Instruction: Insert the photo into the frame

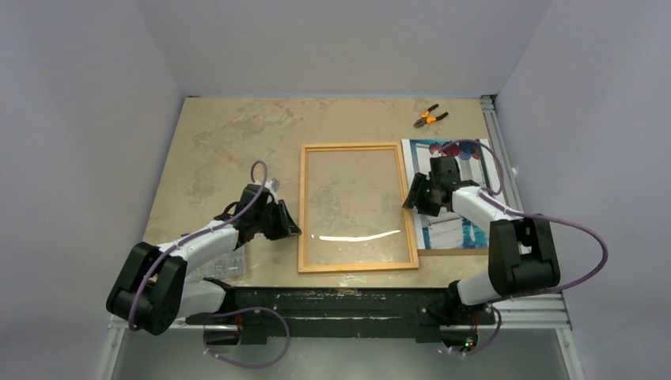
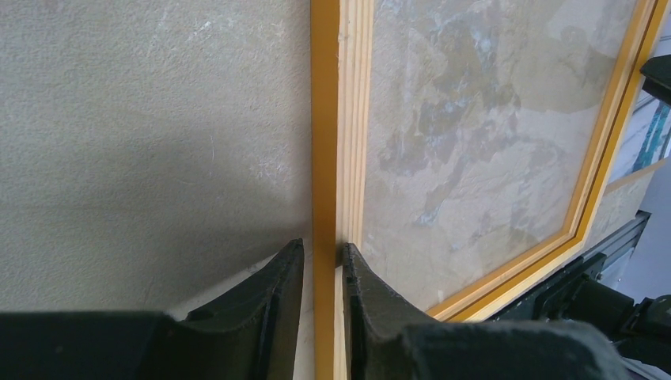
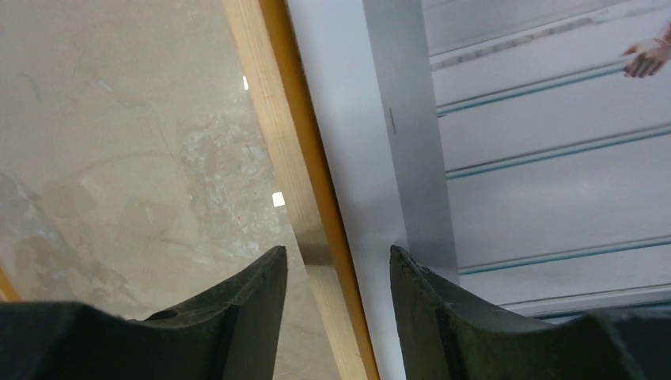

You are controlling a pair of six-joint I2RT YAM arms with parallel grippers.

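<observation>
Left gripper point(image 2: 323, 249) straddles the frame point(image 1: 348, 147) at its left rail, fingers tight on both sides; can't tell if it's actually pinching. Frame lies flat mid-table, nothing in it. Right gripper point(image 3: 336, 255) hangs open-jawed over the seam where the photo point(image 3: 546, 182) lies flat against the right rail. Looks like the grab-the-frame step to me, so next it needs to close its fingers on that rail.

The frame point(image 1: 358, 265) is pale, bare-looking wood with fine grooves along its face and a smooth orange coat on its outer edge. Its clear pane point(image 1: 356, 190) is glossy and throws back a bright streak of light. The table point(image 1: 229, 142) is matt, mottled beige and finely grained like stone. The photo point(image 3: 554, 158) is smooth, shiny paper. The fingers point(image 2: 269, 317) of the left gripper point(image 2: 323, 252) are matt black plastic.
</observation>
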